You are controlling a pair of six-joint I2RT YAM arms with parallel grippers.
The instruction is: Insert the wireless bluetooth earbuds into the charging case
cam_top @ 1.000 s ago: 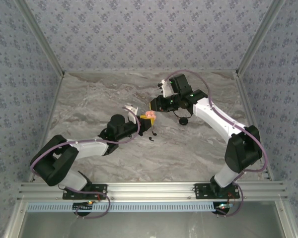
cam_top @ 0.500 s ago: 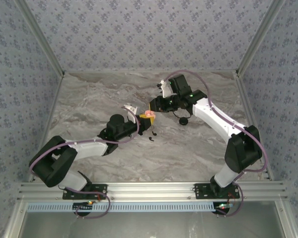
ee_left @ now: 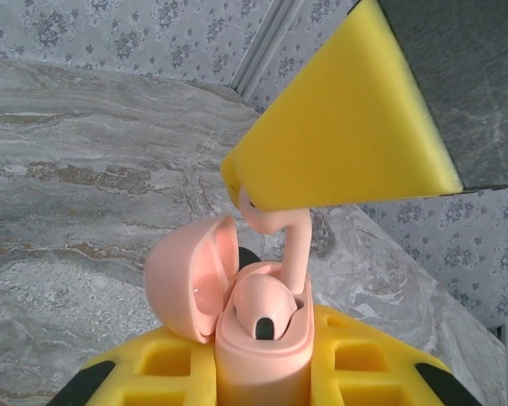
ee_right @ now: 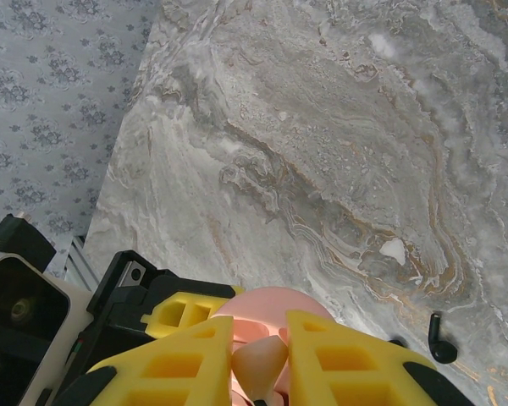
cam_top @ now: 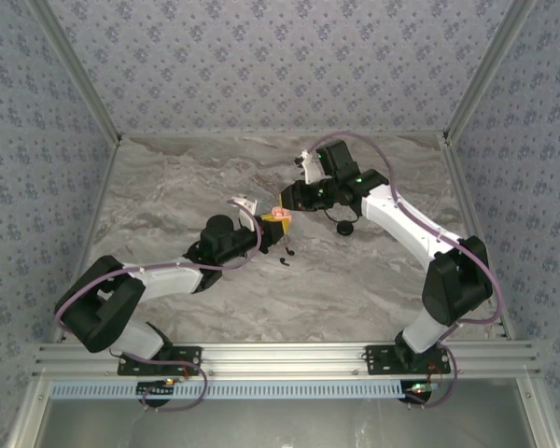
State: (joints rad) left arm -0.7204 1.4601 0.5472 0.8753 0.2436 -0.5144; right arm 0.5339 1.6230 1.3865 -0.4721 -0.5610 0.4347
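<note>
My left gripper (cam_top: 264, 222) is shut on a pink charging case (ee_left: 262, 355), held upright between yellow pads with its lid (ee_left: 186, 275) swung open to the left. One pink earbud (ee_left: 267, 306) sits in the case. My right gripper (cam_top: 286, 203) is shut on a second pink earbud (ee_left: 295, 241), and its stem reaches down into the case's other slot. In the right wrist view that earbud (ee_right: 256, 359) is pinched between the yellow fingers (ee_right: 347, 364), just above the case's lid (ee_right: 267, 300).
Two tiny black hooked earbuds (cam_top: 285, 254) lie on the marble table just in front of the grippers; one of them (ee_right: 440, 338) also appears in the right wrist view. A small black round puck (cam_top: 344, 228) sits under the right arm. Patterned walls enclose the table.
</note>
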